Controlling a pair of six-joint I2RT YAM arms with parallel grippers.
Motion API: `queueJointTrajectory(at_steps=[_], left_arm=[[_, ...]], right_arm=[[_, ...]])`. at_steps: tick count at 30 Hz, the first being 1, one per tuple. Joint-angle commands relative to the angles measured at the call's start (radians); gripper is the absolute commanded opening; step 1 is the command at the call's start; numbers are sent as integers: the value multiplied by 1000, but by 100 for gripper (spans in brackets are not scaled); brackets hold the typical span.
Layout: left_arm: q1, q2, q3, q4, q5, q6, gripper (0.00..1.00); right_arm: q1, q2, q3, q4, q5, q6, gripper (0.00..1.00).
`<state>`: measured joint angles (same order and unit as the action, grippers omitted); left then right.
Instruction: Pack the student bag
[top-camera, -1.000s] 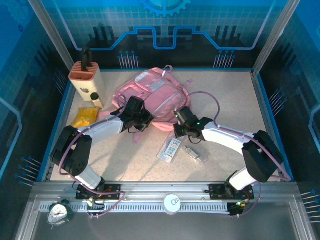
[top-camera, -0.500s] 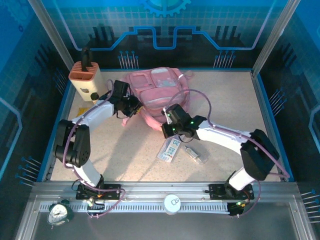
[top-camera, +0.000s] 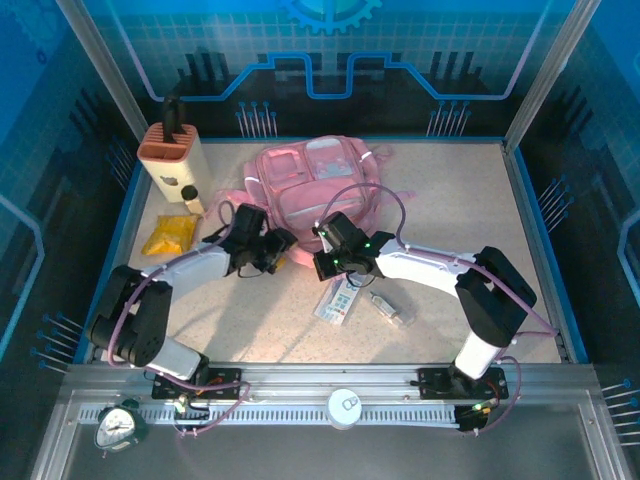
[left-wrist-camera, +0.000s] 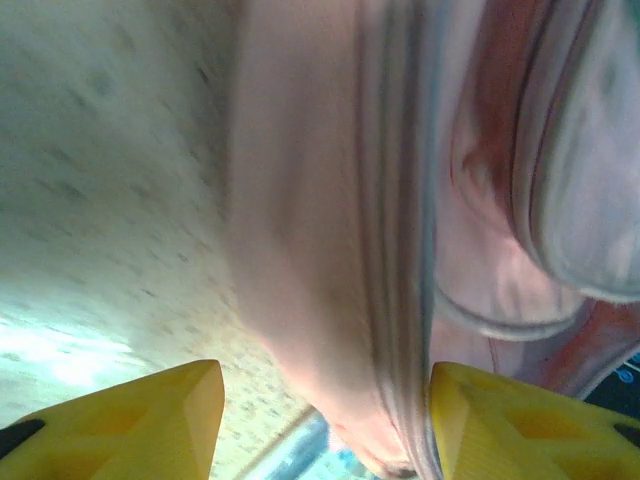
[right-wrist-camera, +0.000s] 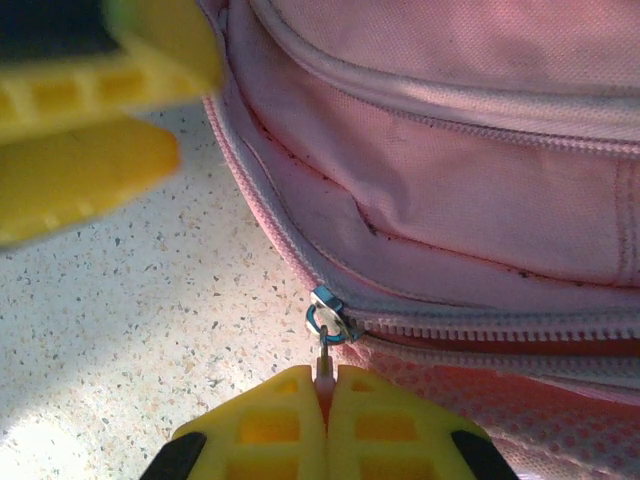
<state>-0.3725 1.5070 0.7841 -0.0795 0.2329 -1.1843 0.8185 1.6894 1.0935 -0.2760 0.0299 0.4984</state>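
Pink fabric marks your student bag (top-camera: 320, 185), which lies at the far middle of the speckled tabletop (top-camera: 460, 210), front pockets facing up. Your right jaws are closed on the metal zip pull (right-wrist-camera: 328, 325) at the bag's near edge, with the two yellow fingers (right-wrist-camera: 270, 420) pressed together around its tab. Your left jaws stand apart at the bag's near-left corner: the left wrist view shows one yellow finger (left-wrist-camera: 120, 420) on each side with a blurred fold of the bag ahead between them, and nothing is pinched. A tan knife block (top-camera: 172, 160) stands at the far left, just beside the bag's left edge. A yellow packet (top-camera: 170, 235) lies nearer, behind the left forearm. A printed card (top-camera: 340, 298) lies near the right jaws.
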Motion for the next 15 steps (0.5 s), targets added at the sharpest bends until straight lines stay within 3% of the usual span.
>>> queueJointTrajectory(at_steps=[1, 5, 12, 15], left_arm=[[-49, 59, 70, 108, -9, -89, 56], [-77, 107, 92, 104, -52, -113, 46], [-54, 80, 84, 44, -103, -62, 9], [-7, 44, 76, 10, -91, -20, 0]], right_arm=[[31, 6, 28, -39, -6, 3, 0], [35, 1, 29, -45, 9, 0, 0], [42, -15, 31, -105, 81, -21, 0], [42, -40, 16, -137, 126, -38, 0]])
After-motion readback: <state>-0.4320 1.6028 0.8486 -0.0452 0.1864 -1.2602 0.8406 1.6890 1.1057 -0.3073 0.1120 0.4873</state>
